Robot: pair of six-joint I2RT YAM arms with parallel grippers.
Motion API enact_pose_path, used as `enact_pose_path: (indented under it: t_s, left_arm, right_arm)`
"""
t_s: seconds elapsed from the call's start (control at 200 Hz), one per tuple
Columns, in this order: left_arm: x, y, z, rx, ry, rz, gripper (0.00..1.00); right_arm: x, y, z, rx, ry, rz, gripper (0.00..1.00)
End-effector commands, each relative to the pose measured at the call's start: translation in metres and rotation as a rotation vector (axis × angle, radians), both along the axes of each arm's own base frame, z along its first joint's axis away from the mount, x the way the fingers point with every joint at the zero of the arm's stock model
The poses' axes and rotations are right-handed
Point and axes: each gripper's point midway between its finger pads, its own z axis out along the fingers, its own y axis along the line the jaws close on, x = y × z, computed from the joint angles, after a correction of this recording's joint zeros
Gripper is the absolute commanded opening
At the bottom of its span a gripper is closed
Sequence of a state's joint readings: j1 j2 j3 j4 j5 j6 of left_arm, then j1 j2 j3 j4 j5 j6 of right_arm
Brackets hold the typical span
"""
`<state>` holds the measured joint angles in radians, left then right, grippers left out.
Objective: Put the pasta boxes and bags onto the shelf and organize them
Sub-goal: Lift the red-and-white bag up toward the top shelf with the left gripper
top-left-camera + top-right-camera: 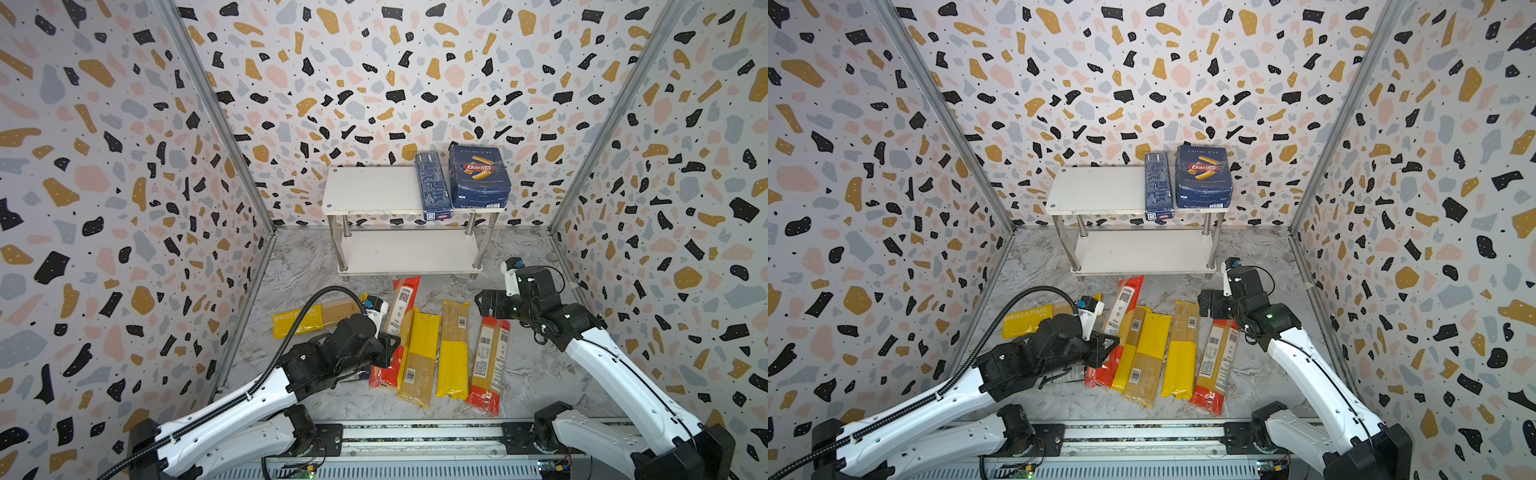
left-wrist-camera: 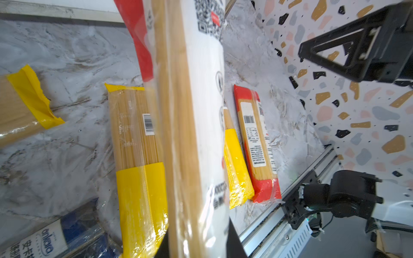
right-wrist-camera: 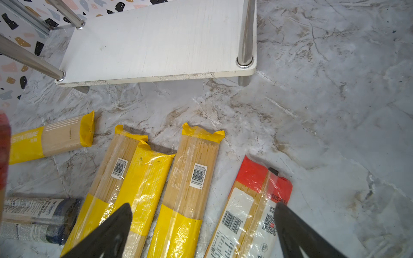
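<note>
Left gripper [image 1: 390,347] around 1 red-ended bag [image 1: 401,300]

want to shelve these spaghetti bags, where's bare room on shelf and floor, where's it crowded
Free: top board left of the narrow box; the lower board; marble floor right of the rightmost red-ended bag. Crowded: the top board's right end by the wide box, and the floor in front, where yellow bags overlap beside the left gripper and its held bag.

terrazzo-print walls [image 1: 374,62], grey marble floor [image 1: 532,386]
</note>
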<state>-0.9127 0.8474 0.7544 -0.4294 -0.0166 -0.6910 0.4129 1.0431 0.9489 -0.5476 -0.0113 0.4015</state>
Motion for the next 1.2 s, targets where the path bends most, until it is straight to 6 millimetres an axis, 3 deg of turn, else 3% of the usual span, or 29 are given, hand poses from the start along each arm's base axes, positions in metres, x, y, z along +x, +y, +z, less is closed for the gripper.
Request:
enact_pose_path:
  t_s: [0.0,0.22,0.531,0.701,0.826,1.191]
  left_arm:
    - [0.013,-0.006,0.086,-0.213,-0.179,-0.009,0.0]
    - [0.022,0.001,0.126,-0.275,-0.237,0.009,0.0]
    - [0.041,0.007,0.206,-0.346,-0.355,0.015,0.0]
    - [0.055,0.008,0.235,-0.371,-0.392,0.022,0.0]
    - [0.076,0.009,0.256,-0.392,-0.417,0.036,0.0]
    - [0.162,-0.004,0.317,-0.488,-0.455,0.003,0.0]
  right_arm:
    - [0.006,0.002,0.027,0.011,-0.065,0.002,0.99]
    - [0.008,0.0,0.035,-0.007,-0.078,0.001,0.99]
    - [0.01,0.002,0.039,-0.004,-0.088,0.009,0.99]
    - [0.008,0.002,0.042,-0.002,-0.097,0.016,0.99]
    - [0.007,0.005,0.049,0.013,-0.107,0.031,0.99]
    - [0.005,0.003,0.054,0.009,-0.126,0.035,0.99]
